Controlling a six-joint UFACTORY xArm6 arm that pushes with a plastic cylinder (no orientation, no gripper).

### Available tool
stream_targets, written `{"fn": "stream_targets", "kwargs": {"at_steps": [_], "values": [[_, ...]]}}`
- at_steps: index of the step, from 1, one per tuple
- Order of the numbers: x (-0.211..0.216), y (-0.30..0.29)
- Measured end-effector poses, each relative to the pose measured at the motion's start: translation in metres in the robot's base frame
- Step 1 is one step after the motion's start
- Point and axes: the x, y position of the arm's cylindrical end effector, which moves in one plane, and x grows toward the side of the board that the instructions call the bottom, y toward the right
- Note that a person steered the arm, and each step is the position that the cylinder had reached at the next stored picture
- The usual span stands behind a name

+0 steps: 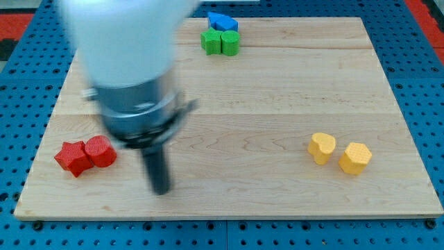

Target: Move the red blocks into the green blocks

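Observation:
Two red blocks sit near the view's bottom left: a star-shaped one [72, 157] and a rounder one [101, 151], touching each other. Two green blocks [220, 42] stand together at the view's top centre, the left one [211, 40] blocky and the right one [230, 42] rounded. My tip [161, 189] is moving low over the board to the right of the red blocks, a short gap away from the round one, slightly lower. The arm's body above is blurred.
A blue block [222, 21] lies just above the green pair, touching them. Two yellow blocks [322, 147] [355, 157] sit at the view's right. The wooden board [277, 97] ends close below my tip.

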Motion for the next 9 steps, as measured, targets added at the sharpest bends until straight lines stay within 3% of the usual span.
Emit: {"fn": "stream_targets", "kwargs": {"at_steps": [1, 2, 3, 4, 5, 7, 9], "values": [[-0.001, -0.147], [-0.021, -0.175], [-0.011, -0.168], [-0.029, -0.146], [-0.034, -0.076], [-0.137, -0.003], [-0.158, 0.018]]}}
